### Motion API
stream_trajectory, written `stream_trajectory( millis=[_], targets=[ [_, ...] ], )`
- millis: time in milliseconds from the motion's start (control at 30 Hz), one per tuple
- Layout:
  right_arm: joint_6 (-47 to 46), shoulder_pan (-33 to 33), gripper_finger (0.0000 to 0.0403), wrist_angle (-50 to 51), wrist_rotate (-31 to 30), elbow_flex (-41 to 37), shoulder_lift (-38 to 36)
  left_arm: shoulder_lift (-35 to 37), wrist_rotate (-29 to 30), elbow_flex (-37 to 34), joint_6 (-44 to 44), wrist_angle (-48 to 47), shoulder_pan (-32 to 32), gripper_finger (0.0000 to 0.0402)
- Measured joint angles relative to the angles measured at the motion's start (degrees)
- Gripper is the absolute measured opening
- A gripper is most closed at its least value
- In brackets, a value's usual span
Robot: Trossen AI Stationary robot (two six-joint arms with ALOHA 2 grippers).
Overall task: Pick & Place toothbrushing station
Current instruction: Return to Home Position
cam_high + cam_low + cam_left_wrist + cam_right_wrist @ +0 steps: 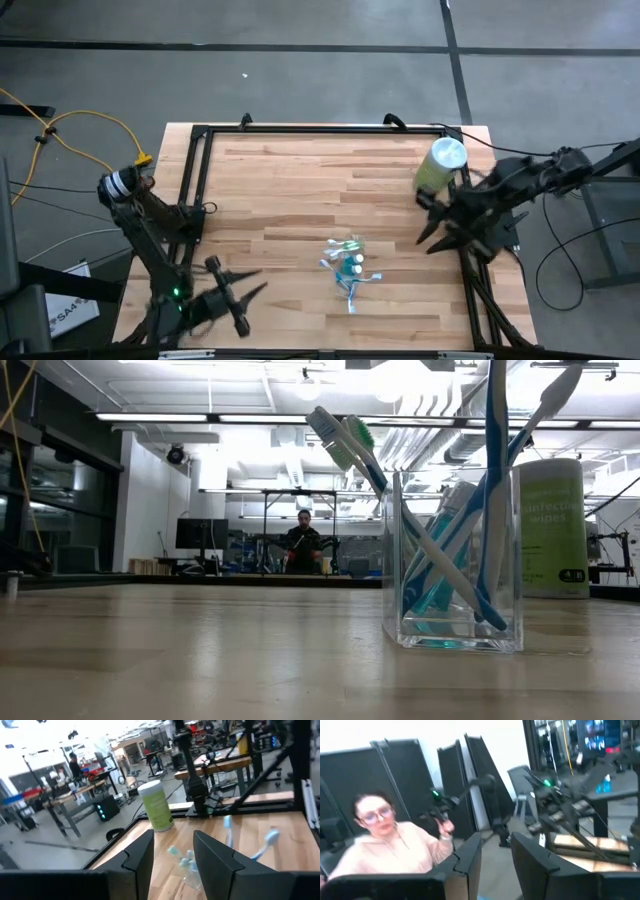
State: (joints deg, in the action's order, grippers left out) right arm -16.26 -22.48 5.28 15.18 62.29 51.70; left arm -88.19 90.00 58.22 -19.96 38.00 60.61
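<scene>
The toothbrushing station [349,266], a small clear rectangular plastic holder, stands upright on the pale wooden plank table [290,190]. In the high view it sits just off the table's middle, toward 5 o'clock. Thin blue, white and green toothbrushes [440,555] lean inside it at different tilts and stick out above its rim.

At 2 o'clock from the station, well apart and near the table's edge, stands a tall pale-green cylinder of wipes with a white top [443,163]. The right gripper [430,228] hangs just beside that cylinder, at its 6 o'clock; its claw is released, fingers spread, grasping nothing. The left gripper [258,282] hangs at 8 o'clock from the station and points toward it, its claw likewise released and empty.

Beyond the table, the right wrist view shows a person in a pale hooded top [395,852].
</scene>
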Motion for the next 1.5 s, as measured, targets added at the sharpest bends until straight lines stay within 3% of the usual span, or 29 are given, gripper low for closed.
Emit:
stream_trajectory(
  millis=[133,333,567,967,1500],
  targets=[
    [-1.57,-0.02,0.0098,-1.71,-0.10,-3.60,-5.57,6.77,-1.17,-8.26,6.49,-0.04,0.42,0.0131],
    [-4.20,-0.02,0.0098,-6.68,-0.26,-11.13,-14.08,16.29,-8.61,-19.57,14.86,-0.02,0.73,0.0131],
    [-6.62,-0.02,0.0098,-13.28,-1.05,-21.61,-22.91,21.40,-14.67,-27.49,21.78,-0.03,0.17,0.0131],
    [-4.47,-0.02,0.0098,-21.89,-9.42,-41.85,-37.22,21.50,-14.63,-28.25,21.77,-0.21,0.17,0.0131],
    [-3.00,-0.02,0.0098,-27.46,-9.75,-57.24,-49.55,21.50,-15.36,-28.25,22.92,0.20,0.17,0.0131]
  ],
)
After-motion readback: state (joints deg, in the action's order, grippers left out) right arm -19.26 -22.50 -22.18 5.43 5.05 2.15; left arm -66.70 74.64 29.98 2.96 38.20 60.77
